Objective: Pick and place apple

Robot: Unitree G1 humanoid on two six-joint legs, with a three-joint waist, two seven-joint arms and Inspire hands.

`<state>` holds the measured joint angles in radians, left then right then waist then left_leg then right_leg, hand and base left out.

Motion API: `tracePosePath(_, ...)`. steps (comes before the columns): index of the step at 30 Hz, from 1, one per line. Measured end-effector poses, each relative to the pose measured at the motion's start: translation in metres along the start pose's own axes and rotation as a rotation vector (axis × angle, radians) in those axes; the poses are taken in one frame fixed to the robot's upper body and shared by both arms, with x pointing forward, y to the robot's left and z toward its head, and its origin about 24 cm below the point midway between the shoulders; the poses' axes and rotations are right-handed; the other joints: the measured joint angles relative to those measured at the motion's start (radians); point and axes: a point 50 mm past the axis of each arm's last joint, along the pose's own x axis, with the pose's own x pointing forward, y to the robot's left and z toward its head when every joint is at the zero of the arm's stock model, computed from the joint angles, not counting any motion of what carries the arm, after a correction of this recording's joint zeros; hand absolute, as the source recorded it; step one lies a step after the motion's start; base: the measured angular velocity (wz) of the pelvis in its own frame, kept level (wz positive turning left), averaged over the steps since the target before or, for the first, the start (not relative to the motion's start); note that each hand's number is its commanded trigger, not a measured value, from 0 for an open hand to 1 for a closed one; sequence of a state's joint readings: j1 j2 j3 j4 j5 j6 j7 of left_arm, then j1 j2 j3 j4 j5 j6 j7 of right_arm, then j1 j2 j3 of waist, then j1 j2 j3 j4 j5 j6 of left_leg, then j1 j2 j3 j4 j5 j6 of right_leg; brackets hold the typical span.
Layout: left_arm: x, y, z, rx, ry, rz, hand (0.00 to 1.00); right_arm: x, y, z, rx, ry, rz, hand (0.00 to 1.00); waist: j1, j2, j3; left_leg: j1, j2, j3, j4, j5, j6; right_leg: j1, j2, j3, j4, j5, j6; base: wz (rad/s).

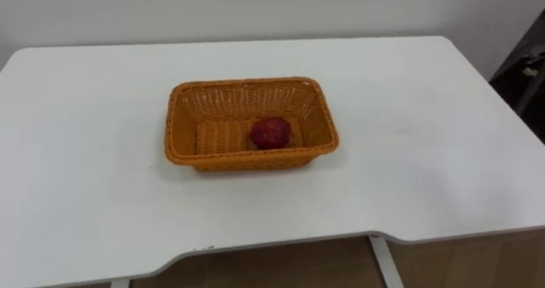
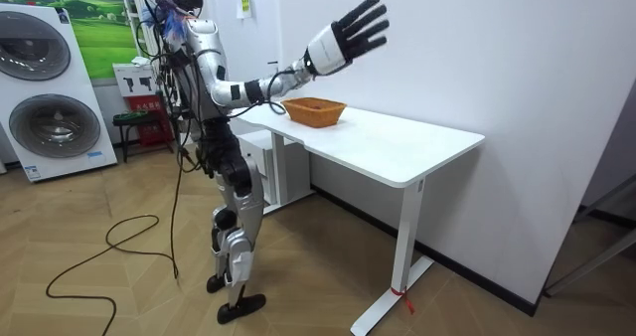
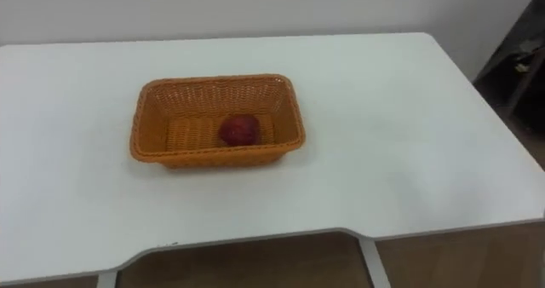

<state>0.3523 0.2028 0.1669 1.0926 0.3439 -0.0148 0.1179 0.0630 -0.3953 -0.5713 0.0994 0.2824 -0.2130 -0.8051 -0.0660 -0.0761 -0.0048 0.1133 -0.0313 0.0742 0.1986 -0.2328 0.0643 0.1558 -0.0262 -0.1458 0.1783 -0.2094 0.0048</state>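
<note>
A red apple (image 1: 270, 133) lies inside the orange wicker basket (image 1: 182, 126), toward its right half, on the white table (image 1: 426, 152). Nothing touches the apple or the basket. In the room view I stand at the table's long front edge near the room view's left end. My right hand (image 2: 348, 36) is raised high above the table, open with its fingers spread, holding nothing. The basket (image 2: 316, 110) sits on the tabletop below and behind that hand.
A white wall runs along the table's far side. Dark objects (image 1: 528, 75) stand past the table's right end. Washing machines (image 2: 50, 87) and a small white cabinet (image 2: 263, 162) are at the room view's left. The wooden floor shows below the front edge.
</note>
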Motion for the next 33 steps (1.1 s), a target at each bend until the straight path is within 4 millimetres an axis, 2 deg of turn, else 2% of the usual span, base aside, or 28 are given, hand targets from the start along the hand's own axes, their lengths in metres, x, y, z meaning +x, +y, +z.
tracePosePath(2,0.000,0.004,-0.002,-0.020,0.019,0.023,0.00,0.004,-0.029,-0.032,-0.020,0.185,-0.159,0.00,-0.018,0.001,-0.0078,-0.011,-0.001,-0.005,0.006,0.000,0.001,-0.004,-0.001,-0.004,0.000,0.000,0.000,0.06)
tracePosePath(3,0.000,0.005,-0.002,-0.022,0.021,0.029,0.00,0.003,-0.038,-0.041,-0.038,0.233,-0.193,0.00,-0.018,0.001,-0.0087,-0.013,-0.001,-0.008,0.008,0.000,0.001,-0.005,-0.001,-0.007,0.000,0.000,0.000,0.08)
tracePosePath(5,0.000,0.006,0.000,-0.030,0.026,0.036,0.00,-0.008,-0.067,-0.077,-0.121,0.421,-0.295,0.00,-0.031,0.005,-0.0073,-0.015,-0.001,-0.007,0.007,0.000,0.001,-0.012,-0.001,0.001,0.007,0.000,0.000,-0.02)
tracePosePath(6,0.000,0.006,0.000,-0.034,0.027,0.037,0.00,-0.011,-0.074,-0.085,-0.143,0.464,-0.318,0.00,-0.035,0.006,-0.0084,-0.015,-0.001,-0.006,0.007,0.000,0.001,-0.012,-0.001,0.004,0.008,0.000,0.000,-0.07)
tracePosePath(8,0.000,0.005,0.000,-0.040,0.034,0.037,0.00,-0.027,-0.101,-0.113,-0.254,0.609,-0.392,0.00,-0.042,0.025,-0.0080,-0.013,-0.001,-0.001,0.006,0.000,0.001,-0.013,-0.001,0.006,0.009,0.000,0.000,-0.06)
tracePosePath(9,0.000,0.005,0.000,-0.040,0.035,0.037,0.00,-0.031,-0.108,-0.118,-0.273,0.644,-0.407,0.00,-0.043,0.029,-0.0069,-0.013,-0.001,0.000,0.006,0.000,0.001,-0.013,-0.001,0.006,0.010,0.000,0.000,-0.06)
tracePosePath(11,0.000,0.007,0.003,-0.042,0.038,0.045,0.00,-0.056,-0.136,-0.139,-0.360,0.790,-0.463,0.00,-0.042,0.036,-0.0060,-0.013,0.001,0.004,0.005,0.000,0.001,-0.015,0.000,0.010,0.011,0.000,0.000,-0.04)
tracePosePath(12,0.000,0.007,0.004,-0.043,0.038,0.044,0.00,-0.063,-0.142,-0.144,-0.385,0.824,-0.472,0.00,-0.042,0.036,-0.0059,-0.013,0.001,0.004,0.005,0.000,0.000,-0.014,0.001,0.012,0.011,0.000,-0.001,0.00)
tracePosePath(14,0.000,0.002,0.007,-0.048,0.037,0.031,0.00,-0.097,-0.167,-0.161,-0.512,0.967,-0.470,0.00,-0.034,0.034,-0.0048,-0.005,0.001,0.005,0.004,0.000,0.000,-0.013,0.001,0.017,0.008,0.000,-0.001,0.00)
tracePosePath(15,0.000,0.001,0.007,-0.049,0.038,0.028,0.00,-0.106,-0.172,-0.164,-0.535,1.003,-0.462,0.00,-0.031,0.034,-0.0046,-0.004,0.001,0.005,0.003,0.000,0.000,-0.013,0.001,0.019,0.007,-0.001,-0.002,-0.06)
tracePosePath(17,0.000,-0.003,0.009,-0.054,0.035,0.010,0.00,-0.140,-0.186,-0.174,-0.601,1.145,-0.415,0.00,-0.017,0.033,-0.0026,-0.007,0.000,0.009,0.004,-0.001,0.001,-0.021,0.001,0.024,0.007,-0.002,-0.002,-0.11)
tracePosePath(18,0.001,-0.003,0.010,-0.055,0.033,0.005,0.00,-0.148,-0.189,-0.175,-0.619,1.178,-0.397,0.00,-0.010,0.034,-0.0024,-0.008,-0.001,0.009,0.004,-0.001,0.001,-0.024,0.000,0.022,0.007,-0.003,-0.002,0.00)
tracePosePath(20,0.001,-0.004,0.011,-0.055,0.032,-0.004,0.00,-0.177,-0.194,-0.182,-0.683,1.298,-0.260,0.00,-0.004,0.032,-0.0002,-0.008,-0.002,0.008,0.002,-0.001,0.001,-0.025,-0.003,0.016,0.006,-0.006,-0.001,0.00)
tracePosePath(23,0.000,-0.007,0.010,-0.058,0.040,-0.014,0.00,-0.202,-0.199,-0.186,-0.758,1.406,-0.048,0.00,0.016,0.031,0.0015,0.005,-0.003,0.010,-0.001,-0.001,0.002,-0.012,-0.001,0.020,-0.008,-0.004,0.000,-0.01)
tracePosePath(28,0.000,-0.015,0.015,-0.061,0.042,-0.033,0.00,-0.221,-0.200,-0.188,-0.841,1.485,0.238,0.00,0.046,0.043,0.0047,0.005,-0.001,0.010,-0.008,-0.003,0.000,-0.013,0.002,0.025,-0.008,-0.002,0.000,0.00)
tracePosePath(30,0.000,-0.018,0.016,-0.061,0.045,-0.043,0.00,-0.223,-0.195,-0.189,-0.882,1.488,0.362,0.00,0.047,0.052,0.0059,0.008,0.000,0.010,-0.007,-0.003,0.000,-0.013,0.003,0.026,-0.008,-0.002,-0.001,0.00)
tracePosePath(33,0.001,-0.021,0.019,-0.050,0.040,-0.053,0.00,-0.225,-0.181,-0.193,-0.938,1.476,0.558,0.00,0.049,0.067,0.0121,0.003,0.000,0.009,-0.009,-0.003,0.000,-0.015,0.003,0.020,-0.008,-0.002,-0.001,0.00)
